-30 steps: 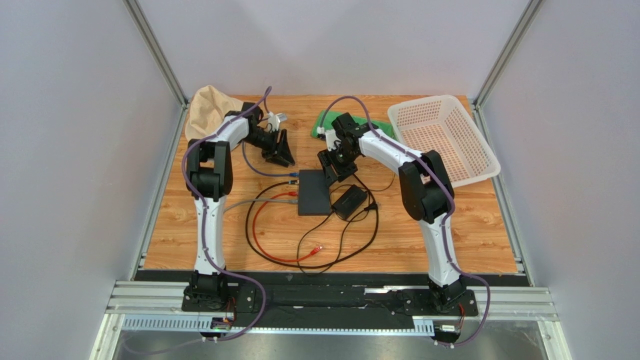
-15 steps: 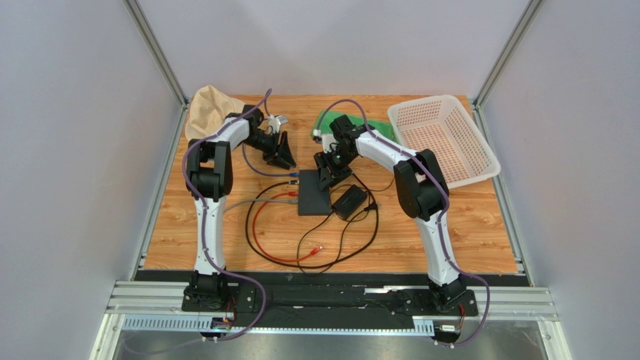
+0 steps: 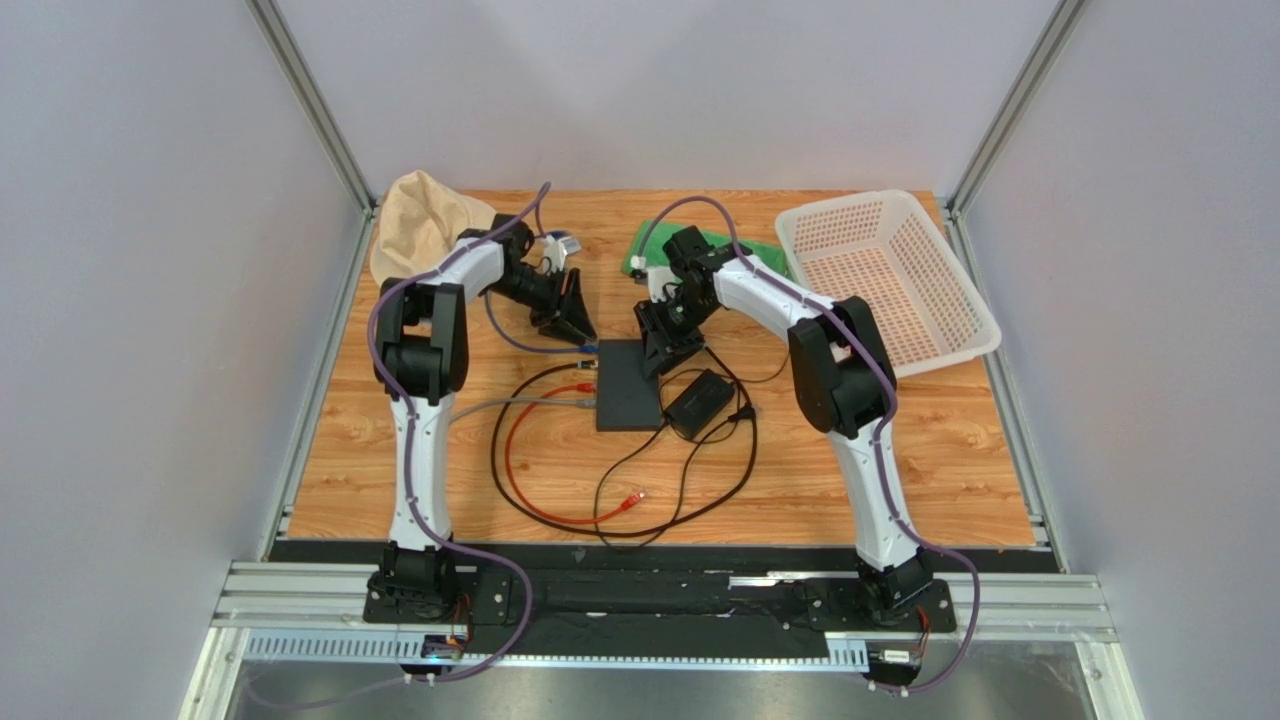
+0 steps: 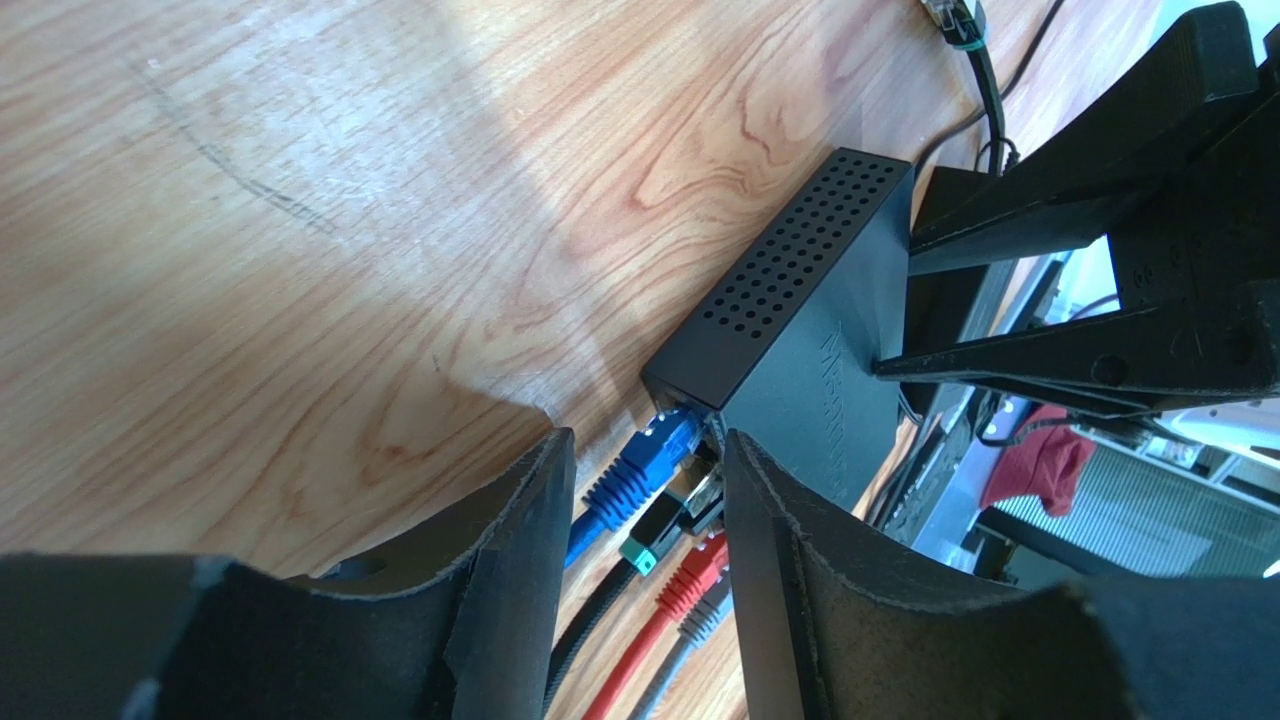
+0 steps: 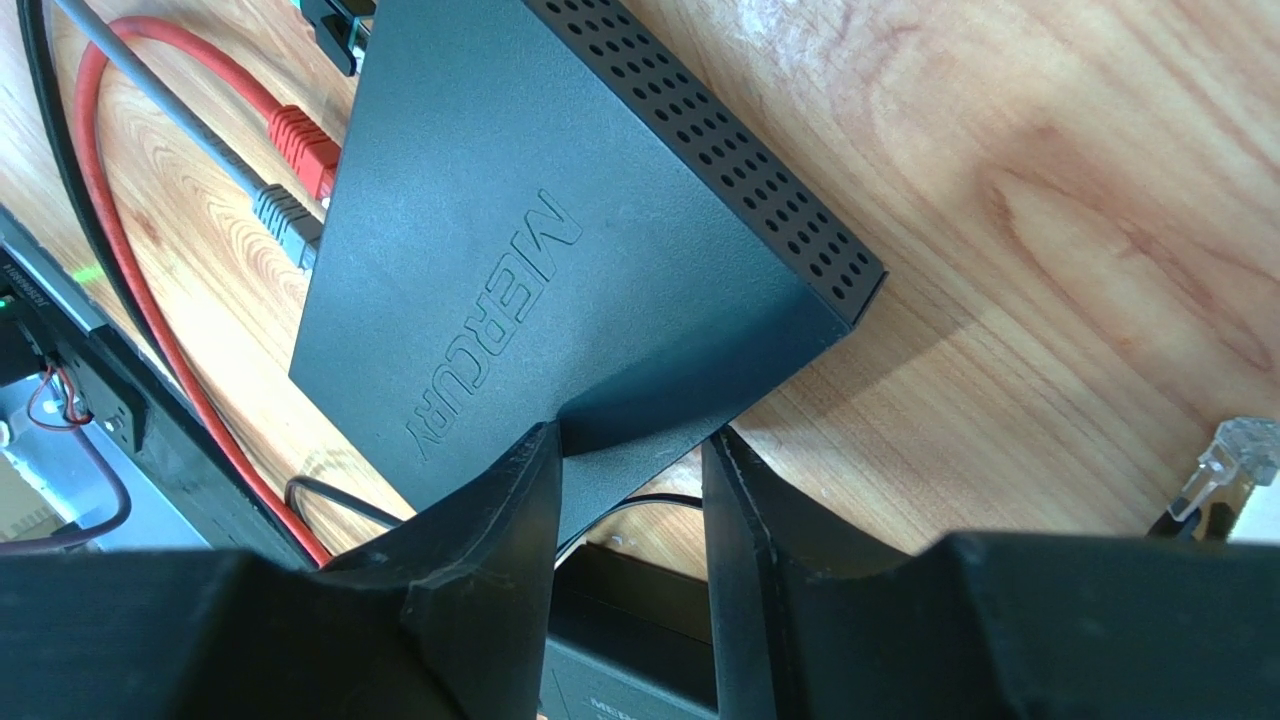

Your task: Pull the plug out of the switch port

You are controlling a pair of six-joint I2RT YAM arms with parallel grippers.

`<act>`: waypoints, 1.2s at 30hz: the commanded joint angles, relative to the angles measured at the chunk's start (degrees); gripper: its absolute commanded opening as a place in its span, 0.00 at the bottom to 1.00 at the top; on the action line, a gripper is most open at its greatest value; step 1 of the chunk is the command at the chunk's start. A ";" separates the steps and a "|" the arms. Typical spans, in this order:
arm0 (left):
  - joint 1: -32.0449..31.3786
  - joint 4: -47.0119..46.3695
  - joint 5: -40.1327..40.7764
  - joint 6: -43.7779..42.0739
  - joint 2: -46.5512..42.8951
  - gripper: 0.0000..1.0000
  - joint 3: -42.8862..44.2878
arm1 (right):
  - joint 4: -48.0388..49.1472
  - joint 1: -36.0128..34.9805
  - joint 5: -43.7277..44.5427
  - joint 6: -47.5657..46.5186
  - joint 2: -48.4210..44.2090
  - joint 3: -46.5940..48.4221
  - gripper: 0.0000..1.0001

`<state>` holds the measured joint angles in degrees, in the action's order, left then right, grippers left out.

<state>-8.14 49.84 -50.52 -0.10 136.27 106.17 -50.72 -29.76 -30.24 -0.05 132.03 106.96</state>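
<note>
The left jaws stand released, the blue plug (image 4: 643, 458) at the switch box (image 4: 812, 375) seen between them. The right jaws straddle the switch box's edge; clenched or not, I cannot tell.

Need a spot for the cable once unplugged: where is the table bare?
Bare wood: near-right, between basket, right arm and table edge; near-left, beside the left arm. Crowded centre: switch, adapter, cable loops, left hand, right hand.
</note>
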 commanded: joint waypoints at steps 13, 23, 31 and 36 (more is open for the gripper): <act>-0.91 6.32 0.78 -8.69 2.07 0.47 4.48 | 0.01 -1.18 7.65 -5.39 5.87 -1.05 0.36; -1.61 6.76 2.27 -9.57 1.81 0.46 4.49 | 0.01 -1.53 7.83 -6.01 5.87 -0.87 0.36; -3.72 7.11 1.04 -10.36 1.72 0.41 4.13 | 0.09 -1.62 7.91 -6.10 5.79 -0.96 0.36; -3.81 7.64 0.69 -10.27 2.34 0.42 5.01 | 0.09 -1.62 8.00 -6.19 5.61 -0.96 0.36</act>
<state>-10.17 55.75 -48.60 -8.40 137.38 109.58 -51.81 -29.61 -30.57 -2.09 132.25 107.74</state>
